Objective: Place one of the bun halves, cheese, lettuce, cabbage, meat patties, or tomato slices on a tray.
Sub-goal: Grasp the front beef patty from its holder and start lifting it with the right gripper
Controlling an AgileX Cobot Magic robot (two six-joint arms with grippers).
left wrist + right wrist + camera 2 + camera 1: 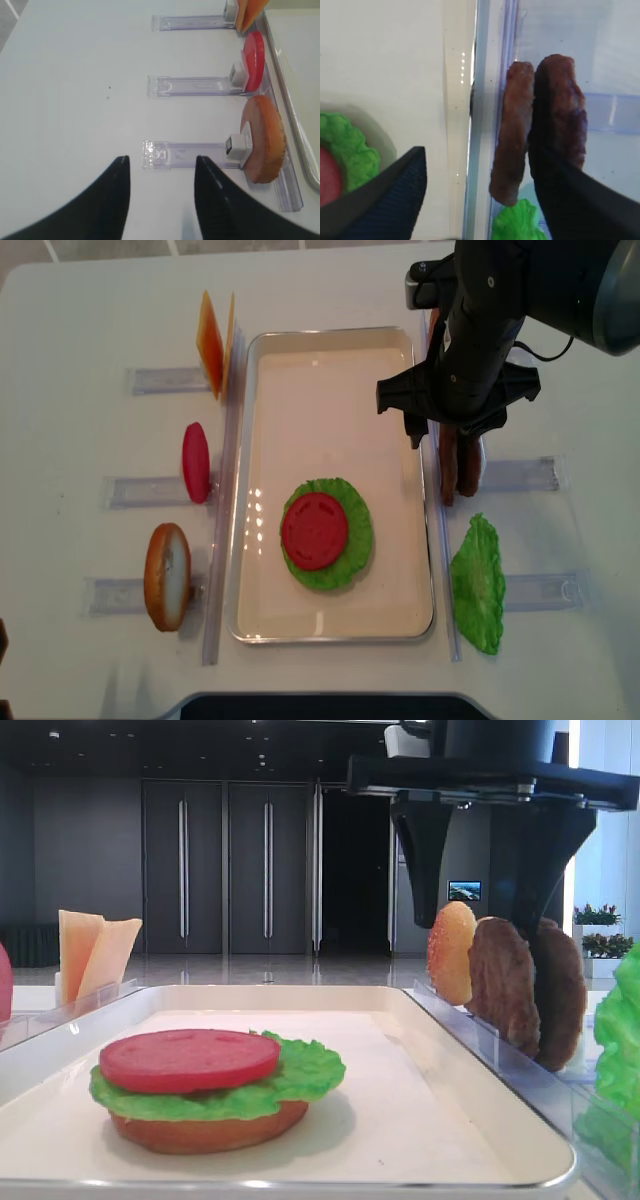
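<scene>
On the cream tray [330, 635] a red tomato slice [314, 530] lies on green lettuce [350, 560], with a bun base [210, 1132] underneath. Two dark meat patties [458, 470] stand on edge in a clear holder right of the tray. My right gripper [450, 440] hangs open above them. In the right wrist view the left patty [512, 135] lies between the fingers, and the right finger partly covers the other patty [565, 100]. My left gripper [160, 162] is open over bare table, left of a bun half [265, 140] standing in its holder.
Left of the tray stand cheese slices [215, 340], a tomato slice [196, 462] and the bun half [167, 575] in clear holders. A second lettuce leaf [478, 585] sits right of the tray below the patties. Another bun half [452, 952] stands behind the patties.
</scene>
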